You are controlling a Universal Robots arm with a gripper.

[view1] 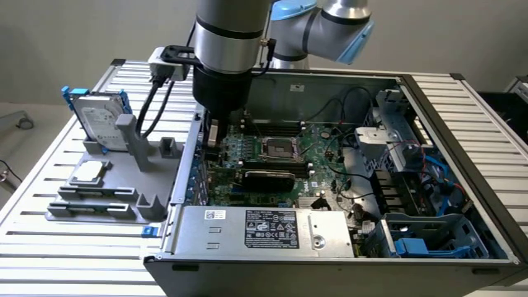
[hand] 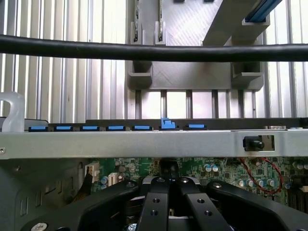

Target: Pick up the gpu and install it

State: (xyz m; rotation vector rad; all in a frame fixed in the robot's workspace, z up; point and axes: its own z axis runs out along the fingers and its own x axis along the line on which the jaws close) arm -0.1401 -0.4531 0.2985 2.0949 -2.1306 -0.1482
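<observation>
The gpu, a black flat card, stands on the green motherboard inside the open computer case, just behind the power supply. My gripper hangs over the motherboard's edge next to the case wall on the exterior view's left, a little apart from the card. In the wrist view the gripper is shut, its black fingers pressed together with nothing visible between them, just above the circuit board.
A grey fixture on the slatted table holds a silver hard drive in a blue frame, a square chip and memory sticks. The case rim with blue clips, a black cable and the power supply are close by.
</observation>
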